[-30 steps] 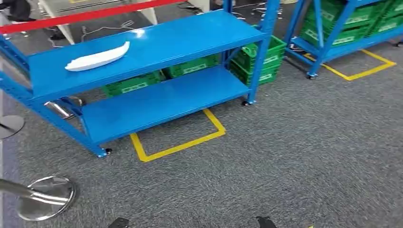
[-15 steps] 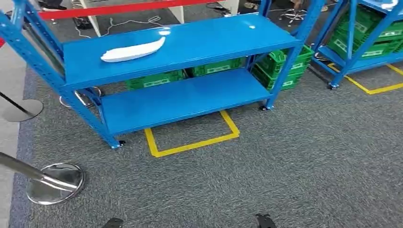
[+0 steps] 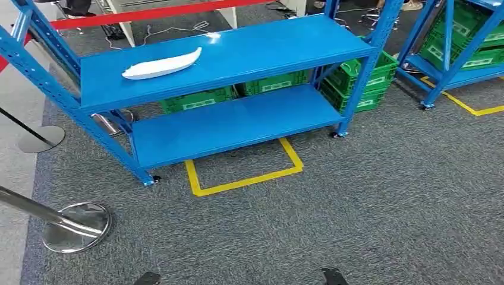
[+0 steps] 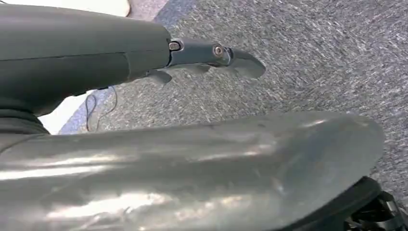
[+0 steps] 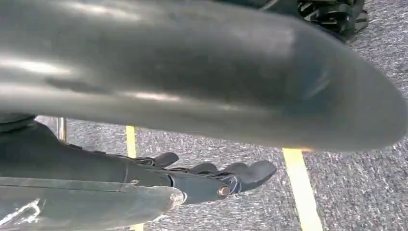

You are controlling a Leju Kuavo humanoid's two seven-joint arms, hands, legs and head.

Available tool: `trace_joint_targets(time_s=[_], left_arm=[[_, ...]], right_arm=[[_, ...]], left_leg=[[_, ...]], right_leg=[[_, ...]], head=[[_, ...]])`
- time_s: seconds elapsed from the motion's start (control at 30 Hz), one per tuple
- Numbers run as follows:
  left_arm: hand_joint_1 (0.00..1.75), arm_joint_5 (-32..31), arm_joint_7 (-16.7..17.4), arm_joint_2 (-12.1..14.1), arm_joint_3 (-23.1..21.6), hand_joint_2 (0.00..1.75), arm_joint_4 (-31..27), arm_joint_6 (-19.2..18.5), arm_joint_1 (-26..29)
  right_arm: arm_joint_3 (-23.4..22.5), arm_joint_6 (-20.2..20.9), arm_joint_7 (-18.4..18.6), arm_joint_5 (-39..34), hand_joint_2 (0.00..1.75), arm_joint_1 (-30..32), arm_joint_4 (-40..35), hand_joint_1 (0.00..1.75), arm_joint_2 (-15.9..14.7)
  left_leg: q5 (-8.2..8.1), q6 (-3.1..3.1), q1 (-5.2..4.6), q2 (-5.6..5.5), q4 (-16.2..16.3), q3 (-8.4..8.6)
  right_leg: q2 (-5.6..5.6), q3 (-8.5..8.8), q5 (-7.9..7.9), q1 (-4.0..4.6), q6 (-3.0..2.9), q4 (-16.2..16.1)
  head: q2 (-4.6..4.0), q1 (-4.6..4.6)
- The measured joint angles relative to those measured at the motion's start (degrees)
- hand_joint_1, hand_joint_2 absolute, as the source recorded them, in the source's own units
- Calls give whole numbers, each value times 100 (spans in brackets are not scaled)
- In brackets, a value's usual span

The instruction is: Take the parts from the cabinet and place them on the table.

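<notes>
The left hand (image 4: 211, 55) is seen hanging over grey carpet (image 4: 312, 53) with its fingers stretched out and apart, nothing held in them. The right hand (image 5: 216, 178) is likewise held loose beside the body, fingers extended and slightly spread, empty, above a strip of yellow floor tape (image 5: 300, 187). Both are judged to be lowered this way because the robot is walking and no grasp is yet called for.

Well ahead of both hands, far beyond reach, a blue rack (image 3: 249, 50) is seen in the head view. The white part (image 3: 161, 64), long and curved, lies flat on the rack's upper shelf toward the left-hand side. It is probably laid there in the open so that it can be lifted from above.

Green crates (image 3: 199, 100) are stacked behind the lower shelf. White labels are carried on their sides, but the writing is too small to be read. No brand is legible anywhere.
</notes>
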Motion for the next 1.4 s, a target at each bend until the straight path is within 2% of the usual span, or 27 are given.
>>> trace_joint_targets(time_s=[0.07,0.1,0.17,0.2,0.3,0.63,0.67,0.8,0.97,1.0,1.13,1.17,1.2,1.3,1.33,1.4], left_arm=[[0,0,0,0,0,0,0,0,4],[0,0,0,0,0,0,0,0,5],[0,0,0,0,0,0,0,2,7],[0,0,0,0,0,0,0,0,10],[0,0,-4,0,0,0,0,2,25],[0,70,-87,-26,11,0,0,-2,13],[0,72,-90,-31,11,175,0,0,13],[0,136,-90,-39,31,175,0,68,19],[0,175,-122,-39,118,175,0,326,86],[0,170,-125,-39,118,175,0,343,97],[0,157,-144,-46,127,175,0,404,101],[0,184,-193,-48,131,0,0,444,102],[0,216,-269,-48,142,0,0,470,102],[0,262,-479,-48,151,0,0,422,101],[0,280,-564,-48,153,175,0,439,103],[0,324,-686,-50,160,175,0,514,105]], right_arm=[[0,-4,2,4,0,3,0,0,0],[-2,-2,2,4,0,4,0,0,0],[-18,-2,4,4,0,7,0,0,0],[-33,-2,4,4,0,12,0,0,0],[-37,-2,2,7,0,24,0,0,2],[-138,129,81,-44,0,24,0,0,0],[-140,142,87,-46,0,29,0,0,0],[-160,289,131,-92,0,35,0,0,2],[-232,477,229,-57,0,50,0,0,11],[-234,487,234,-55,175,51,0,0,18],[-260,531,247,-50,175,52,0,0,39],[-273,549,282,-52,175,52,0,0,44],[-282,559,317,-74,0,53,0,0,46],[-324,557,330,-103,0,58,0,0,59],[-345,542,310,-120,0,59,0,0,68],[-400,533,264,-138,0,60,0,0,77]], left_leg=[[20,-65,5,0,-17,3],[28,-128,11,0,-29,4],[32,-307,23,0,-58,11],[30,-366,28,0,-64,10],[21,-394,28,0,-64,7],[22,-387,20,0,-63,8],[22,-386,20,0,-63,7],[19,-375,15,0,-62,7],[17,-368,15,0,-62,7],[17,-368,15,0,-62,7],[17,-367,15,0,-62,7],[17,-367,14,0,-62,7],[17,-367,14,0,-62,7],[17,-366,14,0,-62,8],[18,-366,14,0,-62,8],[18,-366,14,0,-62,8]], right_leg=[[-3,-3,2,12,-11,0],[-4,-9,3,15,-15,1],[-4,-18,4,19,-17,1],[-4,-22,5,19,-18,3],[-4,-19,5,17,-17,2],[-5,30,41,9,23,-86],[-6,31,42,8,25,-88],[-7,37,44,3,28,-98],[-8,38,44,3,28,-102],[-9,38,44,3,28,-102],[-9,38,44,3,28,-102],[-9,38,44,3,28,-102],[-9,39,44,3,28,-102],[-9,39,44,3,28,-102],[-9,39,44,3,28,-102],[-9,39,44,3,28,-102]], head=[[0,2],[0,2],[0,2],[0,2],[0,4],[0,7],[0,7],[0,7],[0,7],[0,7],[0,7],[0,7],[0,7],[0,7],[0,7],[0,4]])
